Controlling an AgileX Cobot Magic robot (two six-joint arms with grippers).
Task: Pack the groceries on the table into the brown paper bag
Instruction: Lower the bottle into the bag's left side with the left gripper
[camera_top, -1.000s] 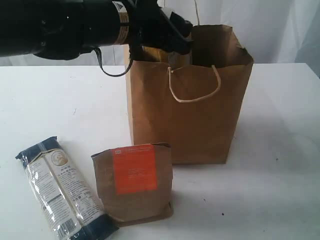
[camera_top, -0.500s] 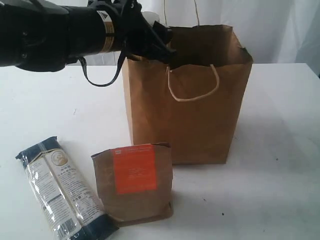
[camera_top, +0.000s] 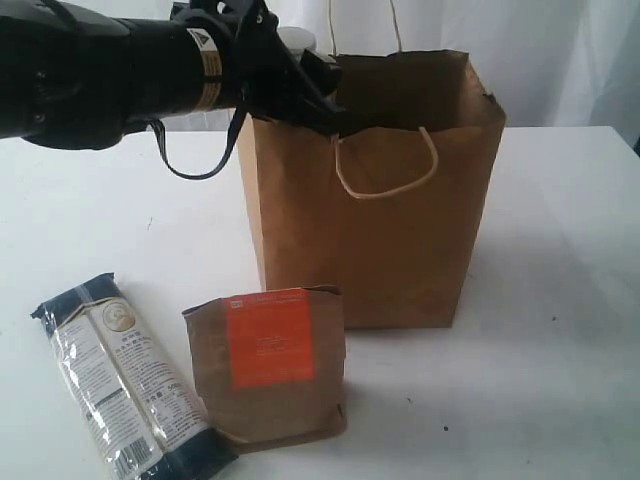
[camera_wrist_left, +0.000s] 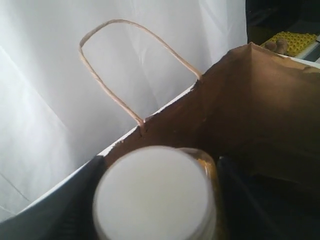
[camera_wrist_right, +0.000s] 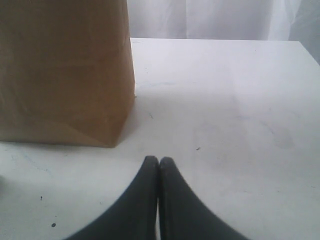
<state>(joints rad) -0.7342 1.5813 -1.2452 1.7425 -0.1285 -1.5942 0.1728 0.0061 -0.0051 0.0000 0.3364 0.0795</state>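
My left gripper (camera_top: 308, 82) hangs over the left rim of the brown paper bag (camera_top: 380, 210), shut on the yellow-grain bottle, whose white cap (camera_top: 297, 40) pokes up above the fingers. In the left wrist view the cap (camera_wrist_left: 154, 196) fills the space between the dark fingers (camera_wrist_left: 75, 202), with yellow grain (camera_wrist_left: 208, 163) at its edge and the bag's inner wall (camera_wrist_left: 240, 105) beyond. The noodle packet (camera_top: 125, 385) and the brown orange-labelled pouch (camera_top: 268, 365) lie on the table (camera_top: 560, 330) in front of the bag. My right gripper (camera_wrist_right: 159, 161) is shut and empty, low over the table beside the bag (camera_wrist_right: 65, 65). The can, the jar and the small packet are not in view.
The bag's white cord handles hang down on the near wall (camera_top: 388, 170) and stand up on the far wall (camera_wrist_left: 125, 65). A white curtain hangs behind the table. Bare white tabletop (camera_wrist_right: 225, 100) stretches to the right of the bag.
My left arm has drawn leftward across the bag's mouth with the bottle, and the white cap now shows above the rim. The bag's left wall has shifted slightly left.
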